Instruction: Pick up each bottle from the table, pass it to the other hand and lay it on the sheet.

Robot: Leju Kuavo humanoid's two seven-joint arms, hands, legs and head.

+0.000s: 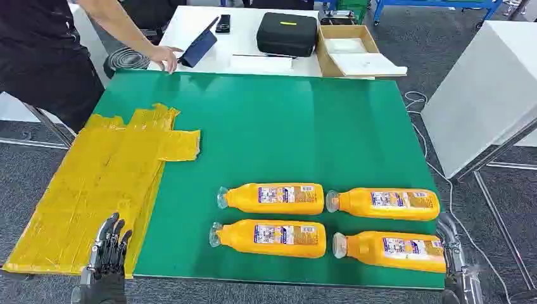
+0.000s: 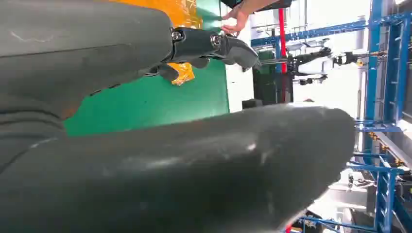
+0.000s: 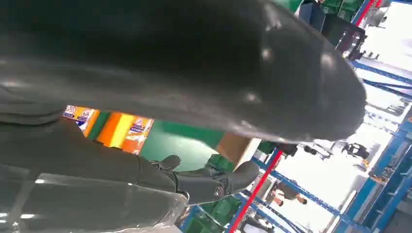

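Four orange bottles (image 1: pixel 329 218) lie in reach on the green tabletop's (image 1: pixel 266 126) near right; the left robot hand (image 1: pixel 107 253) waits open beside the yellow sheet (image 1: pixel 95 183), the right robot hand (image 3: pixel 214 182) likewise empty.

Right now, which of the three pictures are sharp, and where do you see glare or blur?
Head view: sharp and evenly lit, labels on the bottles visible. Left wrist view: the left hand looms close and soft, the bright background washed out. Right wrist view: the right hand is blurred, with small glints; background overexposed.
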